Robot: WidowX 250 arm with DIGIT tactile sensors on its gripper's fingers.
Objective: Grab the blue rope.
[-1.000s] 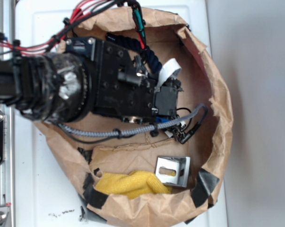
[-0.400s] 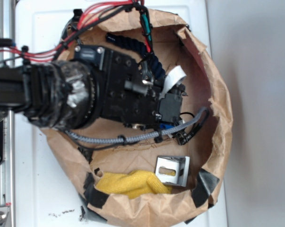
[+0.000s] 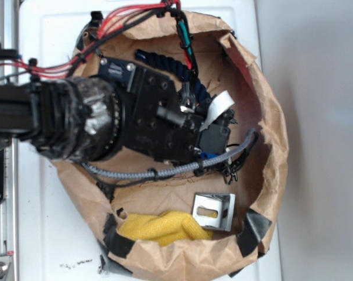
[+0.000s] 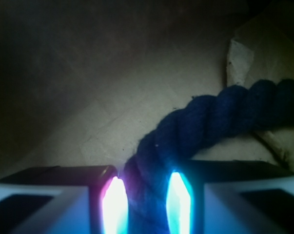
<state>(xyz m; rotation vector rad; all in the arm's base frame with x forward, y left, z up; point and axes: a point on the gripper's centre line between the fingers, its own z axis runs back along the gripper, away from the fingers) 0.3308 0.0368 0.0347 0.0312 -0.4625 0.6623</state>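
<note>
The blue rope (image 3: 164, 60) is a thick navy twisted length lying in a curve at the top of the brown paper bag (image 3: 273, 140). Its lower end disappears under the arm's black head. In the wrist view the blue rope (image 4: 200, 122) comes in from the upper right and runs down between the two lit fingers, filling the gap and touching both pads. My gripper (image 4: 147, 202) is shut on it. From above, the gripper (image 3: 216, 132) sits mid-bag, its fingertips hidden beneath the black body.
A yellow knotted cloth (image 3: 164, 227) and a metal bracket (image 3: 214, 212) lie at the bag's lower side. A grey braided cable (image 3: 164, 171) and red wires (image 3: 123, 14) trail from the arm. The crumpled bag wall rings the gripper closely.
The arm's head has turned and shifted slightly down and to the right. The rope's upper tip has slid slightly down and right.
</note>
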